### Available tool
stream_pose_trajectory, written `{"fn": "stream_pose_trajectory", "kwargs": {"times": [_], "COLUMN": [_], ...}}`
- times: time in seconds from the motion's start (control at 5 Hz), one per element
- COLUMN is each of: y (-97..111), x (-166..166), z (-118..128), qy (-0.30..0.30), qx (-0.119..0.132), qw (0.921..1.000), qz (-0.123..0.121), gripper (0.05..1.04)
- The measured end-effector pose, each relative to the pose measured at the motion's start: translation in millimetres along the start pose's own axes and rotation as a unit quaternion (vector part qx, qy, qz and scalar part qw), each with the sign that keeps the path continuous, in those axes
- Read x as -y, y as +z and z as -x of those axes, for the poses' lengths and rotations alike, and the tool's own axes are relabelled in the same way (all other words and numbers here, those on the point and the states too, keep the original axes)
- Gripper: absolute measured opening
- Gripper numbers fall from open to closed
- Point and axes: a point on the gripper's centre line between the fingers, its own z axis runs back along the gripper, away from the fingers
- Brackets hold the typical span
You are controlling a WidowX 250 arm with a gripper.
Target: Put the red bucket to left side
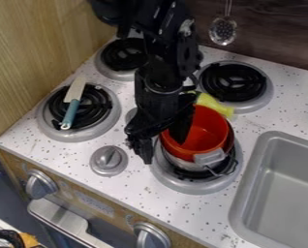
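Two jaws, standing apart at the left wall of the red bucket (205,131): one outside the rim, low and close beside it, the other down inside the opening. Hard to tell whether touching the wall between. Above them, the body of the black gripper (163,151), hanging down on the black arm (161,63) from the top edge.

Directly under the bucket, a metal pot (181,159), with the bucket nested in its mouth, slightly tilted. On the bucket's near side, a grey tab (209,157); just past it, a thin wire loop (225,167). Beneath the pot, the front right burner (189,187). Just behind the bucket, a yellow-green object (215,104), partly hidden.

Left of the gripper, on the front left burner (97,110), a knife (75,90) lying flat, teal handle toward the front. Between the front burners, a grey knob (109,161). Farther back, the back left burner (121,55) and the back right burner (234,82).

Around all four, a white speckled table (283,104), with a grey sink (279,193) set in at right. Against the dark back wall (273,34), a hanging slotted spoon (223,31); at left, a wooden panel (40,48).
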Motion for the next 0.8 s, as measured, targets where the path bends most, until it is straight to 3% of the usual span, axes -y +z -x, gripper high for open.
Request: {"fn": "stream_pose_trajectory", "kwargs": {"times": [0.4, 0.8], "y": [-13.3, -20.2], "x": [4.0, 7.2], "z": [9.6, 16.7], "qy": [0.091, 0.114], "qx": [0.01, 0.029], "qw": [0.9958, 0.993], "qz": [-0.003, -0.002], "gripper": [1.001, 1.001]}}
